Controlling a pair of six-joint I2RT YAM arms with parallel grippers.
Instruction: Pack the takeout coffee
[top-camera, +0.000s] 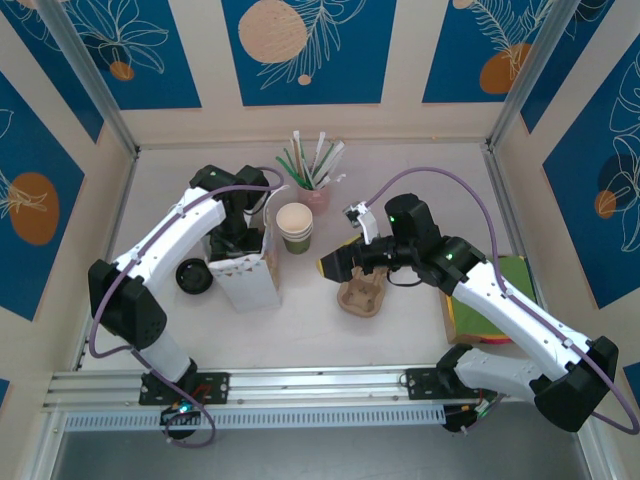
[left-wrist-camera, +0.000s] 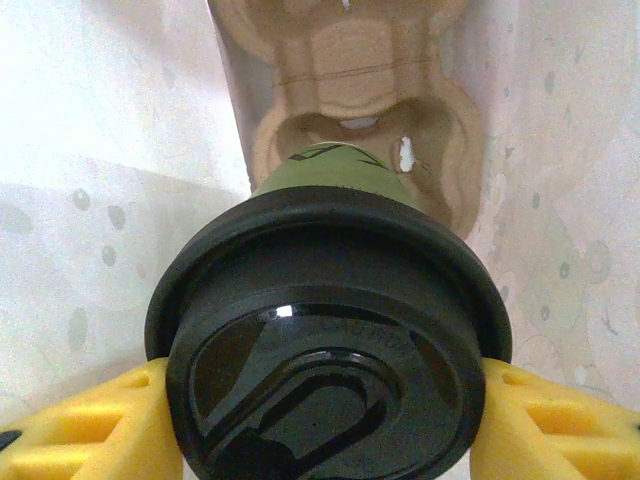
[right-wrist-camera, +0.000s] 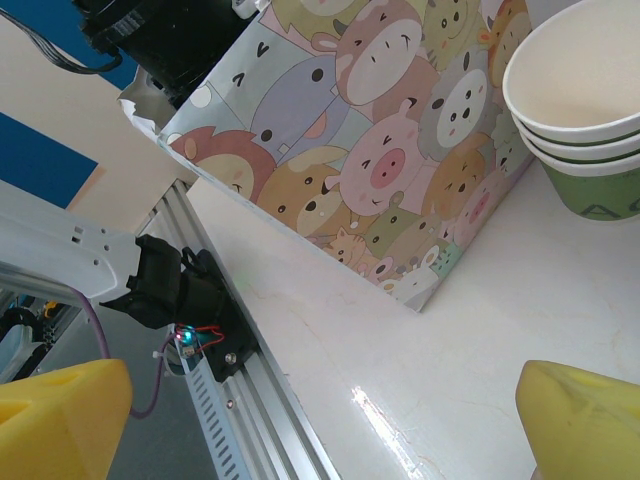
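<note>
Well inside paper bag (left-wrist-camera: 90, 150), takeout coffee (left-wrist-camera: 330, 300) above carrier (left-wrist-camera: 350, 80)

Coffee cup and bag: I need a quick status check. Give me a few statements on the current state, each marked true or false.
1. The left gripper is holding the coffee cup by its black lid. True.
2. The right gripper is shut. False: it is open and holds nothing.
3. A cardboard carrier lies inside the bag, beyond the held cup. True.
4. The stacked cups have lids on. False: they are lidless, and the top one shows its cream inside.
5. The pink cup lies tipped over. False: it stands upright with straws in it.
</note>
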